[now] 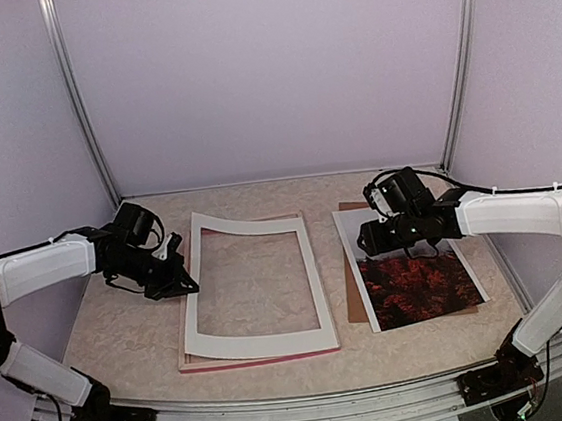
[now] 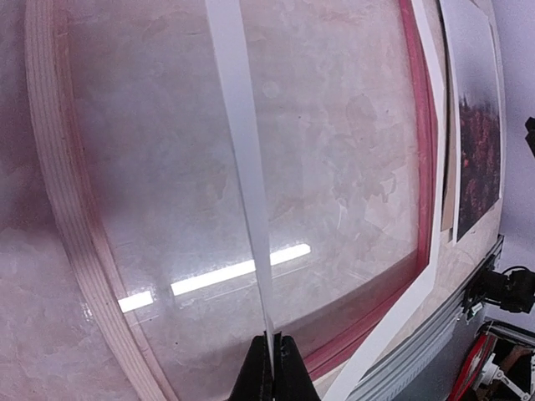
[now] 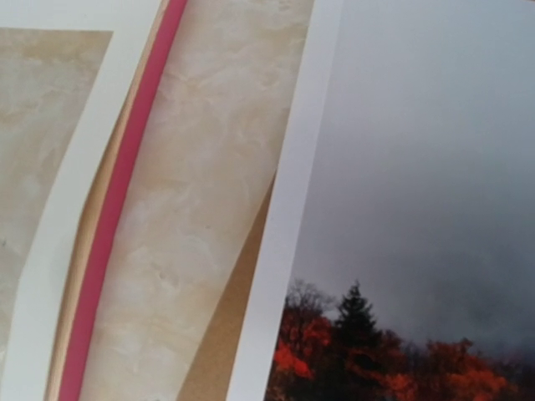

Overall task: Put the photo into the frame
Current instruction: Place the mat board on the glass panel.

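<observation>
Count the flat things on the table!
4. The frame lies mid-table; a white mat on it, its left edge pinched by the left gripper; the photo at right, atop a brown board. Others may hide underneath.

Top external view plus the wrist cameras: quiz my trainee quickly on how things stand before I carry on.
1. True or false: the photo already lies inside the frame.
2. The left gripper has its jaws shut on: A) the white mat, B) the photo, C) nothing.
3. What brown sheet lies under the photo?
Key: 1 false, it lies face up to the frame's right; 2 A; 3 the backing board.
</observation>
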`<state>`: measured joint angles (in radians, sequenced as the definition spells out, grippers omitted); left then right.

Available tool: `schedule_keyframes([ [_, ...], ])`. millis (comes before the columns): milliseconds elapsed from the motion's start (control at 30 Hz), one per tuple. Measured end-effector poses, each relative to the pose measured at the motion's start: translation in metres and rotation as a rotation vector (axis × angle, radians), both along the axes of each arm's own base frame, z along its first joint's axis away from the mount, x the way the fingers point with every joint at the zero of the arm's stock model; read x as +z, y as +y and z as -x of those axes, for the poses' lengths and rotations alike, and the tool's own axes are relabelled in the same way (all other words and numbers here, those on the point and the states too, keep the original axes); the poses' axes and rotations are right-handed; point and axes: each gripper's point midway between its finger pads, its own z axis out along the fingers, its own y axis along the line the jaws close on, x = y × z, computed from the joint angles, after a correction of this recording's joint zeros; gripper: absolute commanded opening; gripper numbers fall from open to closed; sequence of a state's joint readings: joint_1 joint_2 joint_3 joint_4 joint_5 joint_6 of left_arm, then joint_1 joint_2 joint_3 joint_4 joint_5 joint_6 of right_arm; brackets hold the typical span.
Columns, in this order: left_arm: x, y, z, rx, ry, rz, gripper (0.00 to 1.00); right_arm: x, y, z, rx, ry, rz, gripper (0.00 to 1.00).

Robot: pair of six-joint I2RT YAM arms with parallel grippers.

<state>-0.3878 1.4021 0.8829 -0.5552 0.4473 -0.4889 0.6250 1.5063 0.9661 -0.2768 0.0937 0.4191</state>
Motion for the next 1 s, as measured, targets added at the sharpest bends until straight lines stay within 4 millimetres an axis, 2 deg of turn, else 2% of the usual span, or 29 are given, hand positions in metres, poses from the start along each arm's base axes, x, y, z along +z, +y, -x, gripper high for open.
schedule_keyframes([
  [167, -0.013, 0.011, 0.000, 0.005, 0.024, -0.057, 0.00, -0.007, 0.001, -0.002, 0.008, 0.008, 0.007, 0.54],
  [433, -0.016, 0.028, -0.009, 0.049, 0.014, -0.090, 0.00, -0.016, 0.002, -0.004, 0.013, 0.026, 0.012, 0.54],
  [1000, -0.020, 0.024, -0.019, 0.090, -0.014, -0.048, 0.00, -0.020, 0.004, -0.005, 0.019, 0.031, 0.011, 0.54],
])
